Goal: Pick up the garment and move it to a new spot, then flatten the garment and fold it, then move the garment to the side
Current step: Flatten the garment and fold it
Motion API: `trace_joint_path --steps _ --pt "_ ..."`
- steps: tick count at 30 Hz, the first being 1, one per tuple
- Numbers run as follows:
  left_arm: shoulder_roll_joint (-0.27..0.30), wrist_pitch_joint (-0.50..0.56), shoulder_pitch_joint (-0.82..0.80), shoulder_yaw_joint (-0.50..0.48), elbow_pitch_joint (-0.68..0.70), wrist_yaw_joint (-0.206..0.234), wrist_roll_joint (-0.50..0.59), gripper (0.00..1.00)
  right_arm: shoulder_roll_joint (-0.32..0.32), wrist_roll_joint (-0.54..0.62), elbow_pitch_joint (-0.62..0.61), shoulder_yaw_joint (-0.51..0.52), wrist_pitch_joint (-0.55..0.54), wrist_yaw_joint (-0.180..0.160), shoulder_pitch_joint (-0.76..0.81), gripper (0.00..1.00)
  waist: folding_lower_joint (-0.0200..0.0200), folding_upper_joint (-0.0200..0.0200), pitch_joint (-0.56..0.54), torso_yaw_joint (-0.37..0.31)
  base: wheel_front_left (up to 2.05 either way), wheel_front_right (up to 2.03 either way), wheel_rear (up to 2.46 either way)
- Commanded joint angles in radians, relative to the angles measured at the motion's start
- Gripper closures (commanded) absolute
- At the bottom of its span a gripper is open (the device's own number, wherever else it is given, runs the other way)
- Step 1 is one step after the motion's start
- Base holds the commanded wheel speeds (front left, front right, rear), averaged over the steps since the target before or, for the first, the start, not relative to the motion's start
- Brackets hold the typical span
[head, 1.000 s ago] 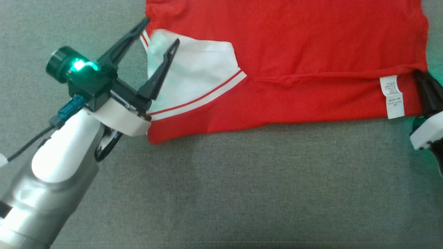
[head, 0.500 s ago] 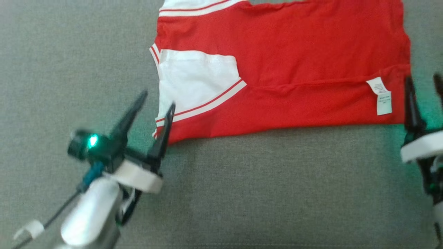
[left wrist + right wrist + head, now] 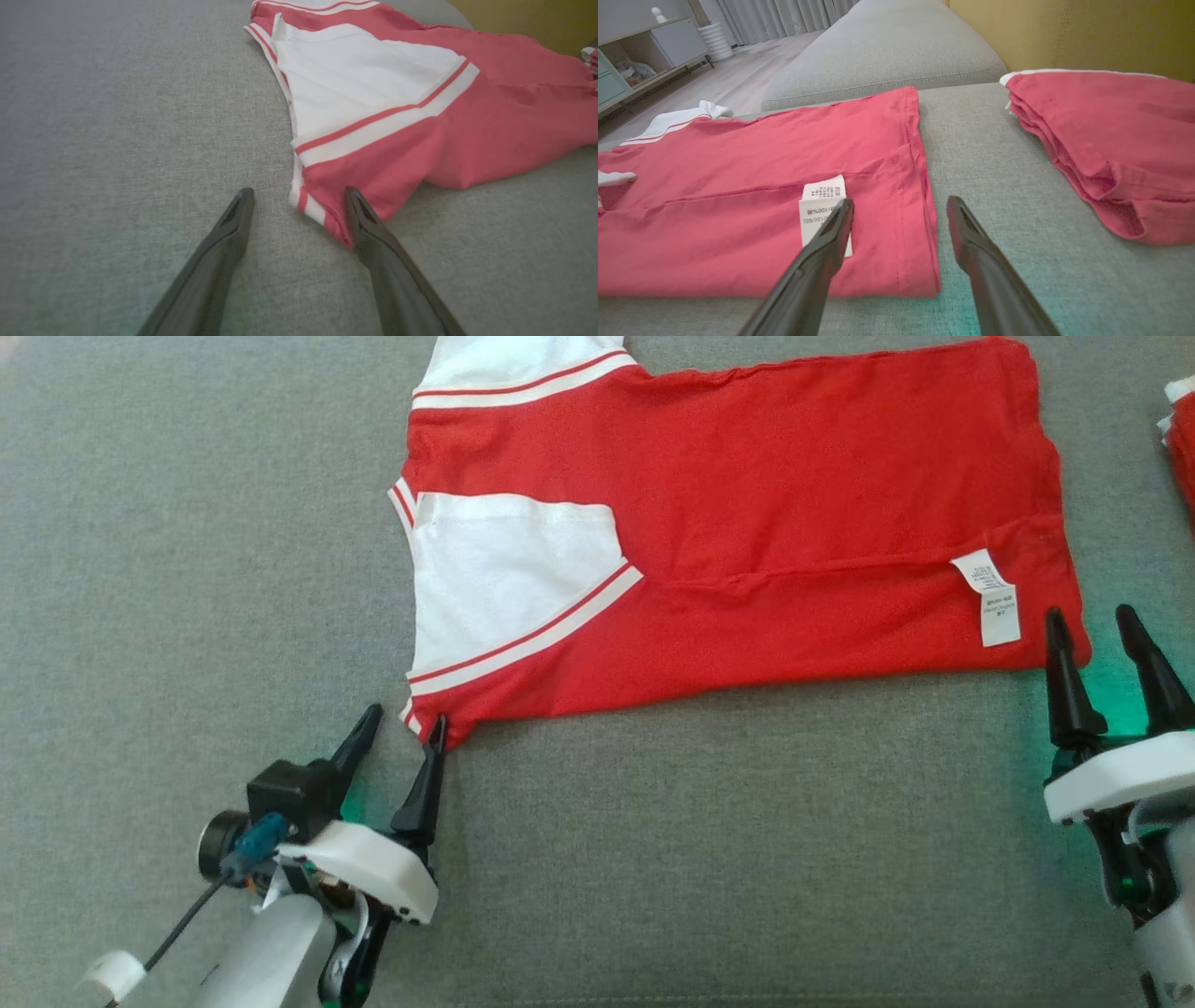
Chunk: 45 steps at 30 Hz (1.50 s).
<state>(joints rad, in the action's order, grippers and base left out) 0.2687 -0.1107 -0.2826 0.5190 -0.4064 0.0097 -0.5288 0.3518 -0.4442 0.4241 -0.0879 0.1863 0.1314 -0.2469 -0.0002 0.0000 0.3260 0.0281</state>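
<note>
A red garment [image 3: 803,504] with white striped sleeves lies partly folded on the grey cushion, its near long edge turned over and a white care label [image 3: 991,597] showing. My left gripper [image 3: 403,723] is open at the garment's near left corner [image 3: 327,214], with nothing between its fingers. At the near right corner stands my right gripper [image 3: 1089,621], open too. In the right wrist view the right gripper [image 3: 900,204] straddles the hem edge [image 3: 924,196], above the cloth. The label [image 3: 822,205] sits behind its left finger.
A stack of folded red clothes [image 3: 1106,140] lies on the cushion to the right, its edge visible as folded clothes [image 3: 1178,439] in the head view. A yellow backrest [image 3: 1064,32] rises behind. Bare grey cushion [image 3: 700,859] stretches in front of the garment.
Both grippers have drawn back toward me off the garment. The left one left the white sleeve and now sits at the near left corner. The head camera has also shifted.
</note>
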Motion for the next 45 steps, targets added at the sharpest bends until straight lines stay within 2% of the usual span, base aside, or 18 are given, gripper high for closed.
trace_joint_path --steps 1,4,5,6,7,8,15,16,17,18,26,34,43,44,45 --pt "0.015 0.01 -0.002 -0.024 0.018 -0.002 -0.007 0.0 0.014 -0.01 -0.018 -0.016 0.013 -0.001 -0.005 0.0 0.0002 0.0 0.001 -0.001 0.0 0.0 0.0" --pt "0.018 0.039 0.003 -0.006 0.029 -0.023 -0.016 0.0 0.01 -0.019 0.006 -0.019 0.011 -0.001 -0.017 0.0 0.0002 0.0 0.003 -0.001 0.0 0.0 0.0" --pt "0.02 0.046 0.003 -0.002 0.033 -0.027 -0.016 0.2 0.008 -0.02 0.016 -0.019 0.009 -0.001 -0.021 0.0 0.0002 0.0 0.003 0.0 0.0 0.0 0.0" --pt "0.022 0.051 0.004 0.001 0.037 -0.029 -0.017 0.62 0.006 -0.021 0.028 -0.018 0.005 -0.001 -0.027 0.0 0.0002 0.0 0.003 0.001 0.0 0.0 0.0" --pt "0.024 0.05 0.004 0.002 0.043 -0.029 -0.017 0.98 0.002 -0.023 0.042 -0.014 0.0 -0.001 -0.033 0.0 0.0002 0.0 0.002 0.003 0.0 0.0 0.0" --pt "0.027 0.048 0.004 0.002 0.051 -0.029 -0.015 1.0 -0.001 -0.022 0.055 -0.011 -0.005 -0.001 -0.039 0.0 0.0002 0.0 0.001 0.005 0.0 0.0 0.0" --pt "0.07 0.017 -0.017 0.0 0.096 -0.013 0.026 1.0 -0.018 0.001 0.151 0.021 -0.085 -0.001 -0.086 0.0 0.0002 0.0 -0.003 0.026 0.0 0.0 0.0" --pt "0.076 0.016 -0.021 0.0 0.098 -0.012 0.031 1.0 -0.017 0.003 0.157 0.011 -0.107 -0.001 -0.089 0.08 0.0002 0.0 -0.004 0.029 0.0 0.0 0.0" --pt "0.083 0.016 -0.026 0.002 0.1 -0.01 0.039 1.0 -0.015 0.0 0.16 0.005 -0.122 -0.001 -0.091 0.47 0.0002 0.0 -0.005 0.031 0.0 0.0 0.0" --pt "0.09 0.015 -0.031 0.003 0.102 -0.008 0.046 1.0 -0.014 -0.004 0.159 0.0 -0.133 -0.001 -0.092 1.0 0.0002 0.0 -0.006 0.032 0.0 0.0 0.0" --pt "0.123 0.027 -0.03 0.015 0.114 -0.004 0.064 1.0 0.045 -0.056 0.098 -0.008 -0.18 -0.001 -0.027 1.0 0.0002 0.0 -0.041 0.027 0.0 0.0 0.0" --pt "0.171 0.081 0.123 0.036 0.204 0.036 0.051 1.0 0.125 -0.108 -0.034 -0.038 -0.202 -0.001 0.169 1.0 0.0002 0.0 -0.093 0.007 0.0 0.0 0.0" --pt "0.233 0.139 0.266 0.049 0.342 0.076 0.036 1.0 0.132 -0.095 -0.156 0.029 -0.221 -0.001 0.352 1.0 0.0002 0.0 -0.114 0.002 0.0 0.0 0.0" --pt "0.236 0.142 0.273 0.048 0.354 0.078 0.033 1.0 0.128 -0.093 -0.169 0.04 -0.225 -0.001 0.364 0.88 0.0002 0.0 -0.114 0.002 0.0 0.0 0.0" --pt "0.239 0.145 0.278 0.048 0.363 0.079 0.03 1.0 0.123 -0.09 -0.18 0.052 -0.228 -0.001 0.373 0.36 0.0002 0.0 -0.114 0.002 0.0 0.0 0.0"
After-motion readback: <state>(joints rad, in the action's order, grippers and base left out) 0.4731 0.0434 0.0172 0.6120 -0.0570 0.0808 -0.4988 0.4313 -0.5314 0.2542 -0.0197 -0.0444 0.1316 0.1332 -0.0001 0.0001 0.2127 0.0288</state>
